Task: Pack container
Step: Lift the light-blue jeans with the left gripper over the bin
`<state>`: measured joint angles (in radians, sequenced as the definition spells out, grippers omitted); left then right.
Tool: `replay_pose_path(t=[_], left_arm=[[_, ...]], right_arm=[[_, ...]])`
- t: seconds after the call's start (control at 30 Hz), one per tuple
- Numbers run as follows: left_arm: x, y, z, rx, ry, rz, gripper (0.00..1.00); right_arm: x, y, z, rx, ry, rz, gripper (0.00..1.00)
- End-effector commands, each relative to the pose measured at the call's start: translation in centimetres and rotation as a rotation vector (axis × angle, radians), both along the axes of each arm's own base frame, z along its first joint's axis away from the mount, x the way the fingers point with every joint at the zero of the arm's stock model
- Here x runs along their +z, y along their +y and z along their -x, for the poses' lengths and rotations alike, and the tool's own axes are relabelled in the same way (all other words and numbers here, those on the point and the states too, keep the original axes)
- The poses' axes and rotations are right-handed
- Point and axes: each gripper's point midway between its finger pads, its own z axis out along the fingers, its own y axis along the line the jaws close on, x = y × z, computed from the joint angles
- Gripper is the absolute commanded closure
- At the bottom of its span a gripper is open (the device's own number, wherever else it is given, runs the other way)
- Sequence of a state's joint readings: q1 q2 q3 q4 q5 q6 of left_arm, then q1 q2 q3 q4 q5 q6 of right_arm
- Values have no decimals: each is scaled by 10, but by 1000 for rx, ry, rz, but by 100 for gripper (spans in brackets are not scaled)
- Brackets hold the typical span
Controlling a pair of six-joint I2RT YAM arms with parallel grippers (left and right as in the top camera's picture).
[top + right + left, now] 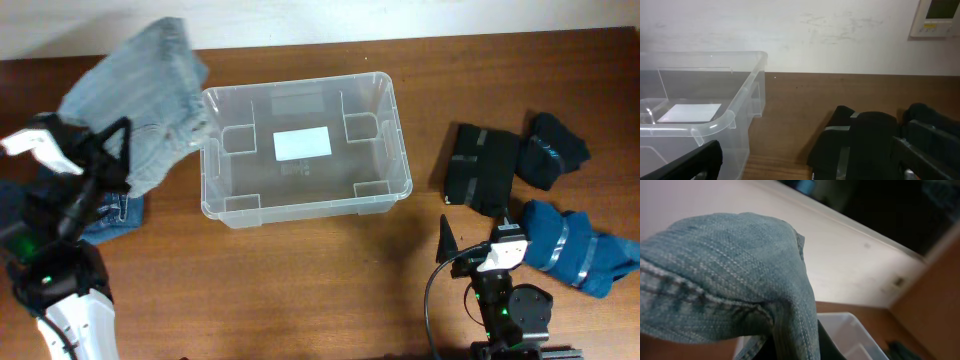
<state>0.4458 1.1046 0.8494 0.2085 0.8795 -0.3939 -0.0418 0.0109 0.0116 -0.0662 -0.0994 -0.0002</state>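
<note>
Denim garment fills the left wrist view. It hangs from the left gripper, which looks clamped on it, at 10 o'clock, hem just at the left rim of the container. Container sits mid-table toward 12, nothing inside but its white label.

I'd call this barely started: zero items packed. Left to go:
- this denim
- darker denim at 8
- black bundles at 3
- blue bundles at 4

Right gripper at 5, spread wide, empty.

Only overhead shows the whole pile. Only right wrist shows the wall panel clearly.
</note>
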Motion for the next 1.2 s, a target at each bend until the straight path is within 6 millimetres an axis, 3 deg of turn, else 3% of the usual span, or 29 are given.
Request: replay_pose_path(t=[0.0, 0.17, 0.53, 0.83, 1.17], left_arm=[[36, -44, 15, -188, -177, -153, 99], [30, -80, 16, -316, -199, -171, 99], [-17, -135, -3, -505, -74, -100, 100], [-44, -144, -13, -550, 6, -66, 100], [-62, -144, -16, -551, 79, -39, 99]], right_arm=[[-2, 1, 0, 8, 1, -2, 2], [-2, 1, 0, 9, 1, -2, 2], [-2, 1, 0, 8, 1, -2, 1], [-2, 1, 0, 8, 1, -2, 2], [-2, 1, 0, 8, 1, -2, 2]])
